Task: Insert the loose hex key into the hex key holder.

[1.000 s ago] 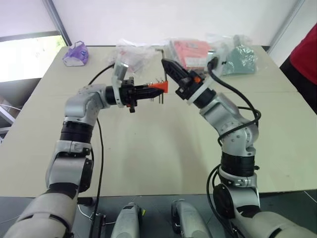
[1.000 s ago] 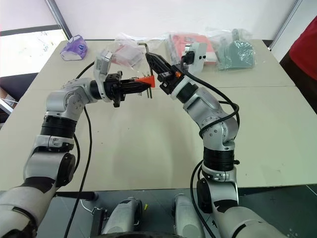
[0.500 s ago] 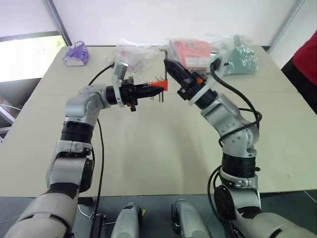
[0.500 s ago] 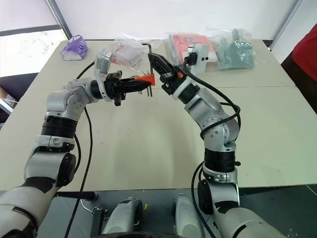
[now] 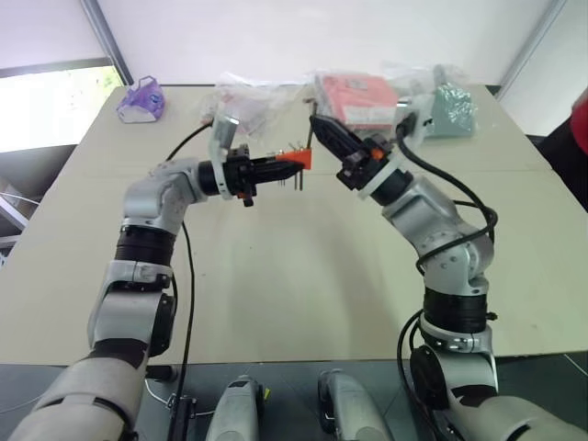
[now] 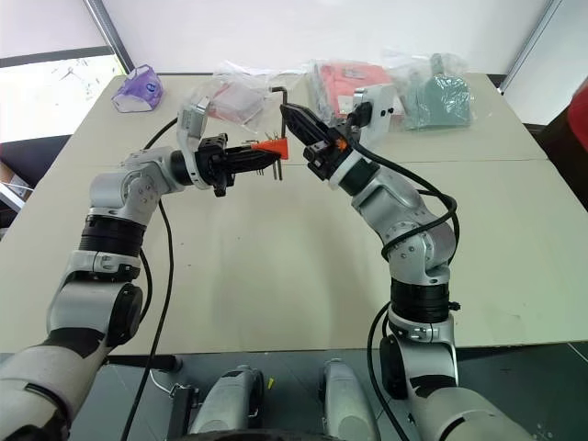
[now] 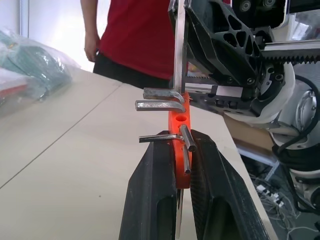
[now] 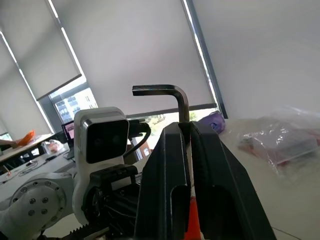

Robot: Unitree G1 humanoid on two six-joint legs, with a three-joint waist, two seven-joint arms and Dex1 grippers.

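Left eye view, far left: a purple pouch [image 5: 141, 99] is lying at the far left corner of the tabletop [image 5: 276, 276], well apart from the work.
Left claw: the left claw [image 5: 276, 167] is pointing right above the tabletop, fingers shut tight on the hex key holder [image 5: 296, 161].
Holder: the hex key holder is sitting orange between the black fingers [image 7: 155, 190] in the left wrist view, with a few keys sticking out of one side and an empty round hole showing in its face.
Right claw: the right claw [image 5: 323, 130] is closed on the loose hex key [image 8: 167, 97], gripping its long shank so the short bent end is standing clear above the fingertips.
Key's place: the loose hex key is being held aloft just beside the holder, at the far middle of the scene; whether its lower tip is touching the orange block, I cannot tell.
Step in hand: by my reading, the robot is lining the key up with the holder, and the key is not yet seated.
Next move: it calls for steering the shank's free end to the empty hole, then pushing it home while the left claw is bracing the block.
Far right: clear bags are lying along the far edge, one with a red packet [image 5: 354, 96], one with grey-green contents [image 5: 450, 108].
Writing: no brand or label is legible.
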